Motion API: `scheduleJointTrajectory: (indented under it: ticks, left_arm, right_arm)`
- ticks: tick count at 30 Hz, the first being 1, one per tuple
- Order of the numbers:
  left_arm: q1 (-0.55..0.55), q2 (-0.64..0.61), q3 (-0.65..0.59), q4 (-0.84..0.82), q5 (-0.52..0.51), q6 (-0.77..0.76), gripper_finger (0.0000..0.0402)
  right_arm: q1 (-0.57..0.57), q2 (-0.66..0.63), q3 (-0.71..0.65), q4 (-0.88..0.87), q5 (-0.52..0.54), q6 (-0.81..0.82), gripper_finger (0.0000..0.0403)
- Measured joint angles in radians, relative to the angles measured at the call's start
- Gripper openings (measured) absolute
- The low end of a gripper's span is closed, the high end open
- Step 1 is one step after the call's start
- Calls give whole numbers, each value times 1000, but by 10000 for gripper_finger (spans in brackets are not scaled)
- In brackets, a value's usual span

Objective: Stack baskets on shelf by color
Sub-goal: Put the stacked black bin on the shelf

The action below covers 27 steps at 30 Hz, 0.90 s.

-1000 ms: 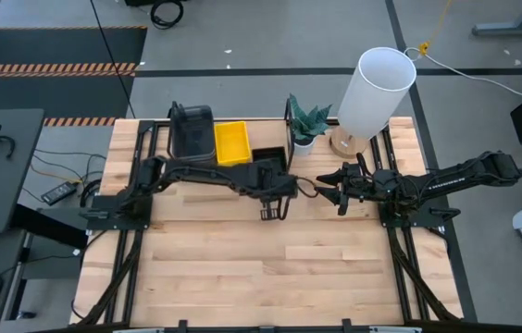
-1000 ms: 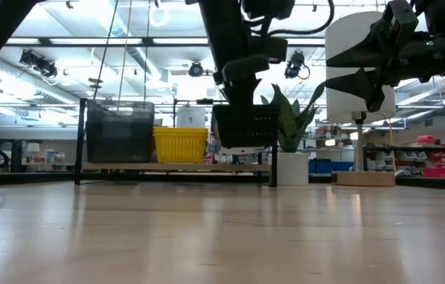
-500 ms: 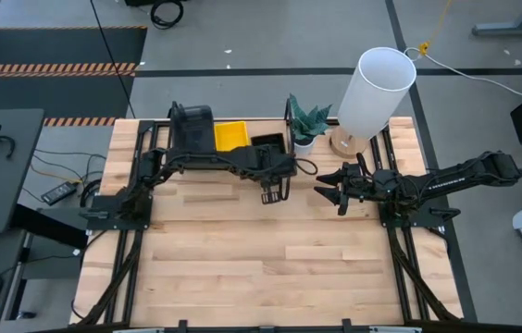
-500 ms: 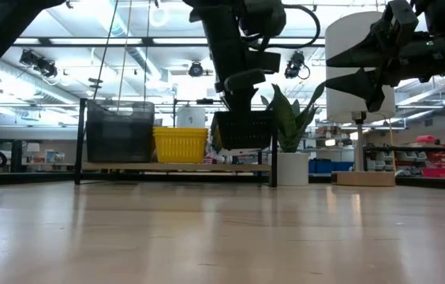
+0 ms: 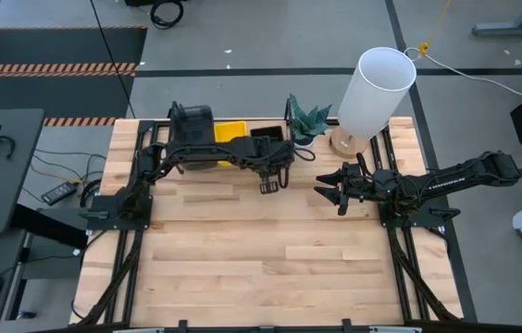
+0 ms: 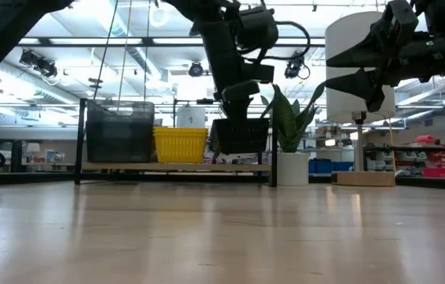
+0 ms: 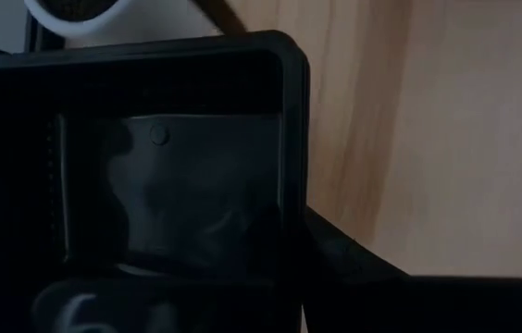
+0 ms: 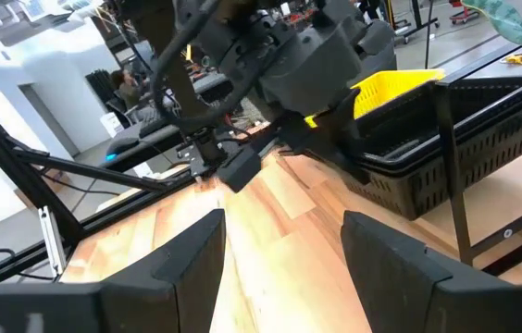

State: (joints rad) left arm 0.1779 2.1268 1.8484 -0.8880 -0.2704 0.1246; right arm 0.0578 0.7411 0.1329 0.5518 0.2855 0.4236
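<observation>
- My left gripper (image 5: 271, 169) is at the back of the table (image 5: 270, 259), clamped on the rim of a black mesh basket (image 6: 242, 135) that I hold at the right end of the shelf (image 6: 177, 166)
- In the low view that basket sits at the level of the plank, tilted a little; whether it rests on the wood or hangs just above it I cannot tell
- The left wrist view is filled by the basket's dark inside (image 7: 164, 176), with bare wood beside its corner
- On the shelf, a grey stack of baskets (image 6: 120, 131) stands at the left end, and a yellow stack (image 6: 180, 144) sits just beside it, in the middle
- A potted plant (image 6: 289, 126) stands just past the shelf's right frame, with a tall white lamp (image 5: 375, 91) near it
- My right gripper (image 5: 328, 192) waits above the table's right side, well apart from the shelf, its fingers (image 8: 192, 268) spread wide and holding nothing
</observation>
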Motion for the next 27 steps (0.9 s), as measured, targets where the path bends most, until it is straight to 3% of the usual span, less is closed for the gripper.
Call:
scheduleJointTrajectory:
  ticks: [15, 27]
  left_arm:
    - [35, 0, -57, 38, 6, 79, 25]
    - [35, 0, -58, 39, -46, 109, 67]
  right_arm:
    - [0, 0, 0, 0, 0, 0, 221]
    - [0, 0, 0, 0, 0, 0, 221]
